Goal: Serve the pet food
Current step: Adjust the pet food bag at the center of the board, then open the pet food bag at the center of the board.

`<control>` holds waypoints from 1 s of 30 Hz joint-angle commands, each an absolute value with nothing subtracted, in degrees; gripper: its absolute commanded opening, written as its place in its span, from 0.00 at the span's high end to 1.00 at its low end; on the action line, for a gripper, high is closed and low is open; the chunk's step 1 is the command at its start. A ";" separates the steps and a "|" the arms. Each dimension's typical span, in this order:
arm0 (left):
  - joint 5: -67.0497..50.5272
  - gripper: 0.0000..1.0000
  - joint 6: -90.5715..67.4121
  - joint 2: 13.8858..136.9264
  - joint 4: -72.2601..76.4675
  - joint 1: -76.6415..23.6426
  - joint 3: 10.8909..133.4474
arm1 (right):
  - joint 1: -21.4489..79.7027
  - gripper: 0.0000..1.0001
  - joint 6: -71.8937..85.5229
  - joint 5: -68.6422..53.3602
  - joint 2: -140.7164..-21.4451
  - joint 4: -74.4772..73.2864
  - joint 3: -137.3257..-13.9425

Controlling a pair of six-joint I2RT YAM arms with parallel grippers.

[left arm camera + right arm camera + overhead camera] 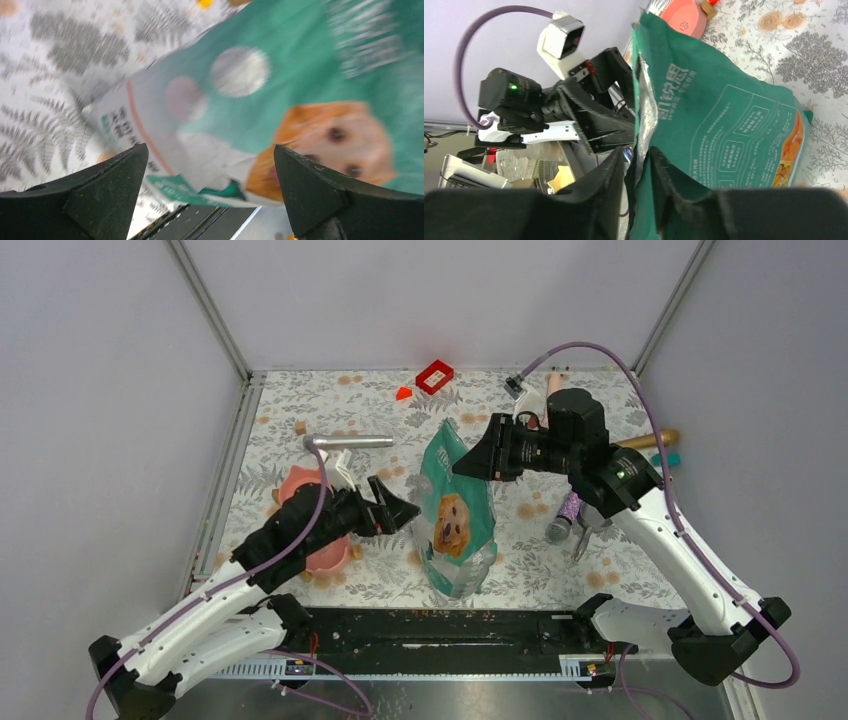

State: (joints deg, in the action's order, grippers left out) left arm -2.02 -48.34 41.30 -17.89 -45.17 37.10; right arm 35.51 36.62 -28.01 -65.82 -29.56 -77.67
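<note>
1. Left claw (398, 513) (210, 150): wedge-shaped black matte fingers (107, 192) spread wide, nothing clamped. It sits just beside the left edge of the pouch, pointing at its printed face.
2. Right claw (463, 464) (636, 156): fingers (606, 175) a little apart, straddling the far top edge of the pouch. The crinkled rim fills the gap between them. I cannot tell if they actually pinch it.
3. Pet food: glossy teal-green and white flexible pouch (455, 515) (300, 75) (724, 125) with a golden dog's face printed on the front. It sits mid-worktop between my two claws, long axis running far to near in the overhead view. It is upright. The pellets themselves are hidden.
4. Pouch detail from my right wrist: the back panel carries white outlined text boxes, and silver foil lining shows at the top rim, which looks wrinkled.
5. Worktop (300, 400): cloth-like cover with a grey fern and peach flower print.
6. Smooth round pink bowl (300, 485) (684, 17) left of the pouch, partly under my left forearm.
7. Shiny straight metal cylinder (350, 442) lies beyond the bowl, well apart from the pouch.
</note>
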 commanded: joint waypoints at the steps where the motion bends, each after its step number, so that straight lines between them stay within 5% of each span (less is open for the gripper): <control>1: -2.81 0.01 -43.20 44.04 -14.53 -45.06 43.78 | 35.55 0.60 33.37 -28.92 -64.71 -29.11 -82.07; 7: -4.09 0.01 -40.44 50.00 -12.11 -45.05 49.42 | 35.58 0.25 29.39 -17.14 -64.57 -33.84 -85.66; 9: -3.80 0.01 -39.99 50.51 -12.11 -45.01 50.28 | 35.55 0.22 28.48 -12.49 -64.46 -35.30 -86.82; 30: -2.15 0.01 -37.73 48.75 -12.39 -45.00 51.00 | 35.57 0.34 15.87 -20.49 -69.58 -53.47 -98.79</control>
